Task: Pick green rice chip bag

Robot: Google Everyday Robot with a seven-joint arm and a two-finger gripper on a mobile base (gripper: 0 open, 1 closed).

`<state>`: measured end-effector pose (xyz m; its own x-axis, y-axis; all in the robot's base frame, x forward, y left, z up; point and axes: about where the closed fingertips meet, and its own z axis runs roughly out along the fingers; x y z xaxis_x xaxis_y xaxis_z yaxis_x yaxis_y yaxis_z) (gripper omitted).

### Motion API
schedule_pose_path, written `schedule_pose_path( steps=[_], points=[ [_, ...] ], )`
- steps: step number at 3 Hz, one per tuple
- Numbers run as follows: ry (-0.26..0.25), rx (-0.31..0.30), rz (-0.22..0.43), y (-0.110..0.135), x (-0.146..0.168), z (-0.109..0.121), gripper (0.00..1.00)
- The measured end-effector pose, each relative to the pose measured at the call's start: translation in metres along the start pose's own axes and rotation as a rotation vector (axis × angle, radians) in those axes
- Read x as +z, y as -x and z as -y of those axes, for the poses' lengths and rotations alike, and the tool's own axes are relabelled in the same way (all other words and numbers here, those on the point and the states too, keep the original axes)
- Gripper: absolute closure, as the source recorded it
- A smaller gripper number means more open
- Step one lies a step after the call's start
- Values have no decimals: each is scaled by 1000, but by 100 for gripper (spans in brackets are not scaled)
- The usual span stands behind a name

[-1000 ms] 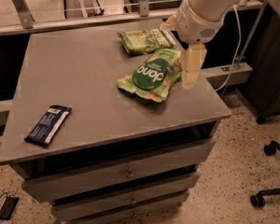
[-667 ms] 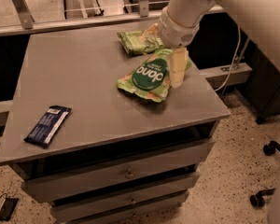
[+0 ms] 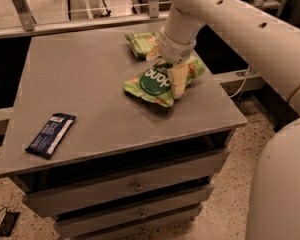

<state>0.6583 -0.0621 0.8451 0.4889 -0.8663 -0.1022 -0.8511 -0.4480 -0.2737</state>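
Green bag (image 3: 152,82) lies flat right of centre on the grey table (image 3: 85,84). The gripper (image 3: 179,81) is down over its right side, probably for a top grasp; whether it is open or closed I cannot tell. A smaller packet (image 3: 141,44) lies just behind.

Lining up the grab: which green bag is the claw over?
The puffy bag with the dark oval; the claw is over it. The flatter packet lies behind.

We see a grey cabinet (image 3: 105,109) with stacked drawers (image 3: 115,181) on a speckled floor (image 3: 233,186), a pale metal rail (image 3: 65,26) behind, under dim warm light.
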Motion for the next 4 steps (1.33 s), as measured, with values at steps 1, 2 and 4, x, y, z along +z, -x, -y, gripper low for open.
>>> schedule_pose_path(
  steps=[1, 2, 4],
  points=[
    [-3, -30, -12, 12, 5, 3, 42],
    [2, -34, -10, 12, 5, 2, 65],
    [2, -34, -10, 12, 2, 3, 100]
  ],
)
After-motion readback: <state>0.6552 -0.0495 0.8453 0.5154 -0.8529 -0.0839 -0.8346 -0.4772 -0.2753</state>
